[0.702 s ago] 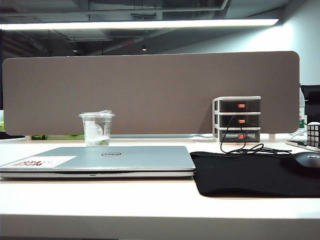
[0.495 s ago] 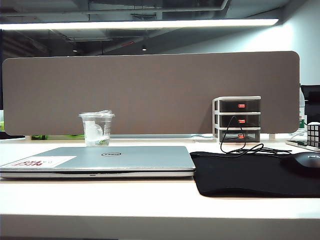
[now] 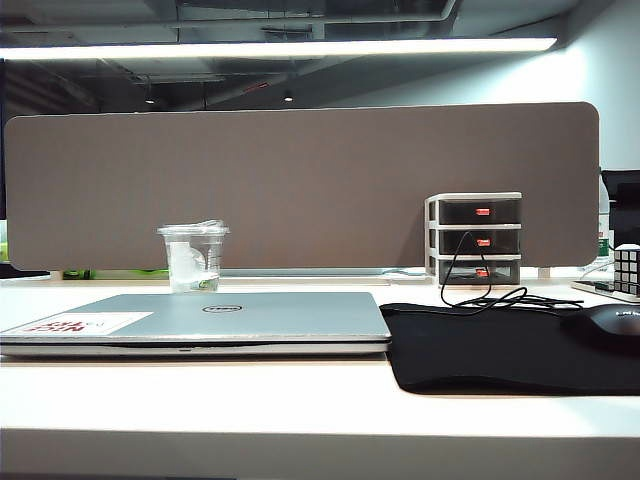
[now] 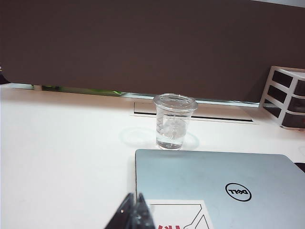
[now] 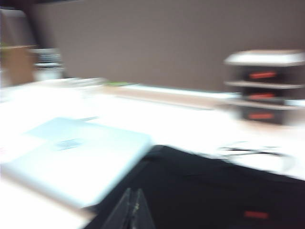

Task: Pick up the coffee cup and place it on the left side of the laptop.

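Standing upright on the white desk [image 3: 300, 410], the coffee cup [image 3: 193, 257] is seen just beyond the far edge of the closed laptop [image 3: 230, 318], towards that edge's left part, in front of the brown partition screen [image 3: 300, 180]. The cup is a clear lidded plastic one, tapered, and in the left wrist view the cup [image 4: 174, 121] appears close behind the silver Dell lid [image 4: 214, 176], whether touching or just apart cannot be told. No grasp has been made; the task is judged to be at its very start. The left gripper [image 4: 136, 214] is shown at the near side of the laptop, above the corner bearing the white-and-red sticker [image 4: 176, 214], its fingers pressed together with nothing between them. The right gripper [image 5: 132, 210] is shown in a blurred picture above the black mouse mat [image 5: 200, 186], its fingers likewise drawn together and empty as far as can be made out. Neither arm is visible in the exterior view. Bare desk is left open to the left of the laptop, which is presumably where the cup is to be set down. To the right, a black mouse [image 3: 610, 325] rests on the mat, and a small three-drawer organiser [image 3: 476, 238] stands at the far side, with a black cable [image 3: 480, 290] trailing before it.
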Action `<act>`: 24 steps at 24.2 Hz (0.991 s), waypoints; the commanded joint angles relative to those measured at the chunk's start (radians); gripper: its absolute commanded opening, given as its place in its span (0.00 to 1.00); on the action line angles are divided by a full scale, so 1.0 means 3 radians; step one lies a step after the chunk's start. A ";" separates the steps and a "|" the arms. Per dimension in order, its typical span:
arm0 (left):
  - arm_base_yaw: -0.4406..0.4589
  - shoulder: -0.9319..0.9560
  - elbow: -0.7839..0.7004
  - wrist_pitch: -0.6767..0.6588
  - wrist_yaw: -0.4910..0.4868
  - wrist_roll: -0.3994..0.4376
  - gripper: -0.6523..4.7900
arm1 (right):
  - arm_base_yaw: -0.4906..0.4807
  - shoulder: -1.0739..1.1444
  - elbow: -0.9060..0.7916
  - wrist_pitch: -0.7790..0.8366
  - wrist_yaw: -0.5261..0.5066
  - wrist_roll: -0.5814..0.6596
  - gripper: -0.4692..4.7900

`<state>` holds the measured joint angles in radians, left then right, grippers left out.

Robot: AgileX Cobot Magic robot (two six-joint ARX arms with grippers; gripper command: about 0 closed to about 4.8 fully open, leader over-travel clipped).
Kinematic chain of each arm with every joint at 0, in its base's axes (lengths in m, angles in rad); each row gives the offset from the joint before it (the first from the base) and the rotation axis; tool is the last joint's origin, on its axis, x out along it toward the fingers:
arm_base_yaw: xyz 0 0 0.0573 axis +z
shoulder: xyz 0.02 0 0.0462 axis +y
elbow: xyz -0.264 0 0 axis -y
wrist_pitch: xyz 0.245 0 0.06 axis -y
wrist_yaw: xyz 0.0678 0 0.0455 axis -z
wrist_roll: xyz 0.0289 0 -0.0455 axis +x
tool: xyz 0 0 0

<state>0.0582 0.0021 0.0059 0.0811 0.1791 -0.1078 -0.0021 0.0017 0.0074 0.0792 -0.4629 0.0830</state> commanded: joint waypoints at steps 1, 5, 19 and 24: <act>0.0004 0.0001 0.0005 0.0019 0.0028 -0.0014 0.11 | 0.0005 0.0000 -0.0018 -0.0004 -0.0801 0.0127 0.09; 0.0003 0.0001 0.0005 0.0006 0.0132 -0.0015 0.11 | 0.0004 0.0000 -0.0018 -0.0028 -0.1072 0.0137 0.09; 0.0001 0.0001 0.0008 -0.0055 0.0216 -0.0305 0.98 | 0.0004 0.0000 -0.0018 -0.0025 -0.1081 0.0137 0.09; 0.0001 0.0006 0.0064 0.0320 0.0350 -0.0192 0.98 | 0.0004 0.0000 -0.0018 -0.0031 -0.1082 0.0139 0.09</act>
<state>0.0582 0.0021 0.0082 0.1432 0.2848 -0.1947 -0.0017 0.0017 0.0074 0.0620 -0.7860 0.1200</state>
